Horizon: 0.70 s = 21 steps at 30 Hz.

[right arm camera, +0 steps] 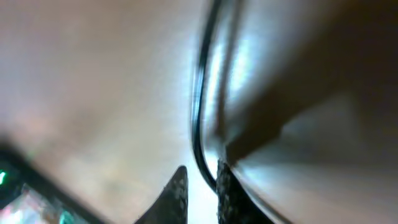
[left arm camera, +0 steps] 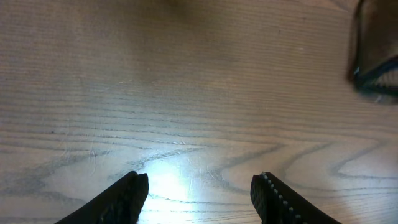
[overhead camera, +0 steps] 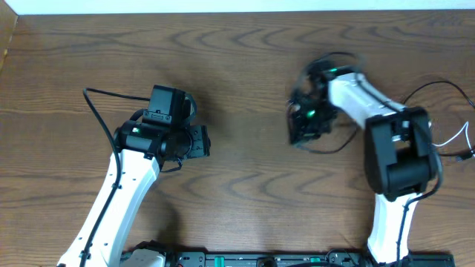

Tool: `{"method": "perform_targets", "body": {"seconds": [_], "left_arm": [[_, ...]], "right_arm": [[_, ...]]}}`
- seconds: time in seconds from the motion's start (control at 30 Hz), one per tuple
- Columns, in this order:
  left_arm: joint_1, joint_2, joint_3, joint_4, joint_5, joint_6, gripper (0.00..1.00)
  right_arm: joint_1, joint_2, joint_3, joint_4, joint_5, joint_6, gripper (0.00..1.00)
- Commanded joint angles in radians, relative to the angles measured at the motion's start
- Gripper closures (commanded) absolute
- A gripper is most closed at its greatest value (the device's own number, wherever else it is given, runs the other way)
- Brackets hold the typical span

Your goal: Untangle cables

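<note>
The black cable (overhead camera: 335,147) loops in a blur around my right gripper (overhead camera: 303,124) at centre right of the overhead view. In the right wrist view the black cable (right arm camera: 200,112) runs down from the top and passes between the nearly closed fingers of my right gripper (right arm camera: 202,193), against the right finger. A thin white cable (overhead camera: 454,141) shows at the far right edge beside the right arm. My left gripper (overhead camera: 202,141) is at centre left, away from both cables. In the left wrist view my left gripper (left arm camera: 199,196) is open and empty over bare wood.
The wooden table (overhead camera: 245,67) fills the view. A thin black wire (overhead camera: 100,111) trails from the left arm. The right gripper shows as a dark blurred shape (left arm camera: 376,53) at the top right of the left wrist view.
</note>
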Motion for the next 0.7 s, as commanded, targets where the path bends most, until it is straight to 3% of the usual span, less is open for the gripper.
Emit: {"method": "perform_targets", "body": {"seconds": [0.0, 0.13, 0.33, 0.5, 0.67], "left_arm": [[-0.001, 0.001, -0.013, -0.003, -0.01, 0.006, 0.41], [-0.001, 0.001, -0.013, -0.003, -0.01, 0.006, 0.41], [-0.001, 0.001, -0.013, 0.001, -0.01, 0.005, 0.41], [-0.001, 0.001, -0.013, 0.003, -0.009, 0.006, 0.41], [-0.001, 0.001, -0.013, 0.008, -0.01, 0.005, 0.41]], "right_arm": [[0.109, 0.01, -0.004, -0.022, -0.063, -0.021, 0.79], [0.253, 0.01, -0.004, -0.02, -0.063, 0.032, 0.67], [0.365, 0.008, 0.006, -0.045, 0.047, 0.071, 0.64], [0.306, -0.041, 0.105, -0.132, 0.223, 0.126, 0.63], [0.146, -0.167, 0.189, -0.129, 0.296, 0.167, 0.54]]}}
